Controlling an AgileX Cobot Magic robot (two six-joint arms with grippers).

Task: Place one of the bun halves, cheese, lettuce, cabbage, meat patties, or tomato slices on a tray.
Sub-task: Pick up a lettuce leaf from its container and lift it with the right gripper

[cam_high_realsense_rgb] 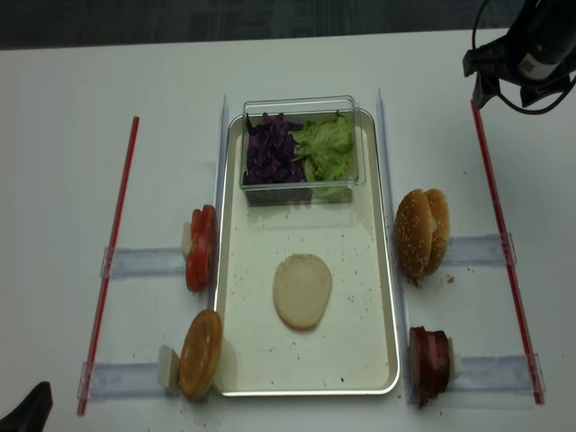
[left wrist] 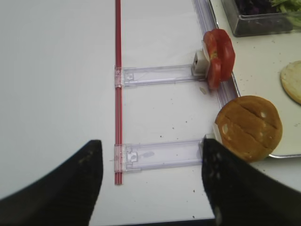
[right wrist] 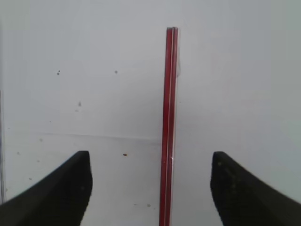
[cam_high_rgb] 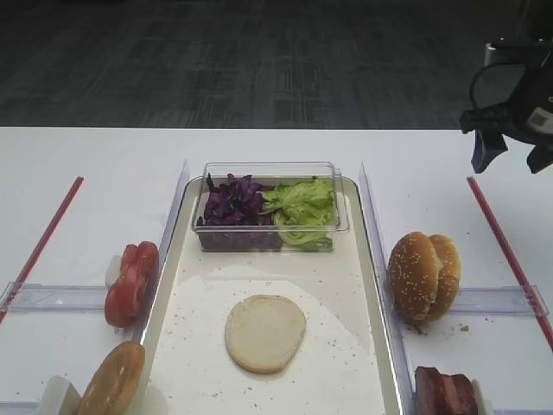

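The tray (cam_high_rgb: 367, 285) occupies the centre of the exterior high view, resting on the white tabletop (cam_high_rgb: 104, 173). One bun half (cam_high_rgb: 265, 333) lies cut face up on the tray, in the lower middle of the frame, apart from every rim. A clear plastic tub (cam_high_rgb: 270, 169) sits at the upper end of the tray; the cabbage (cam_high_rgb: 232, 203) fills its left part and the lettuce (cam_high_rgb: 304, 207) its right part, the two touching at the middle.

Left of the tray, the tomato slices (cam_high_rgb: 131, 281) stand on edge just beside the rim. Below them, at the lower left of the frame, a round golden-brown piece (cam_high_rgb: 114, 380) also stands on edge against the rim. Right of the tray, two sesame-seeded bun halves (cam_high_rgb: 422, 275) stand together on edge. The meat patties (cam_high_rgb: 445, 391) sit at the lower right corner.

The right tool (right wrist: 149, 181) hangs at the upper right of the exterior high view, above bare tabletop and well apart from all food. The right wrist view shows its jaws spread wide, nothing between them, with a red strip (right wrist: 170, 122) running up the frame below.

The left tool (left wrist: 149, 181) appears in the left wrist view with jaws apart and empty, above the tabletop left of the tray.
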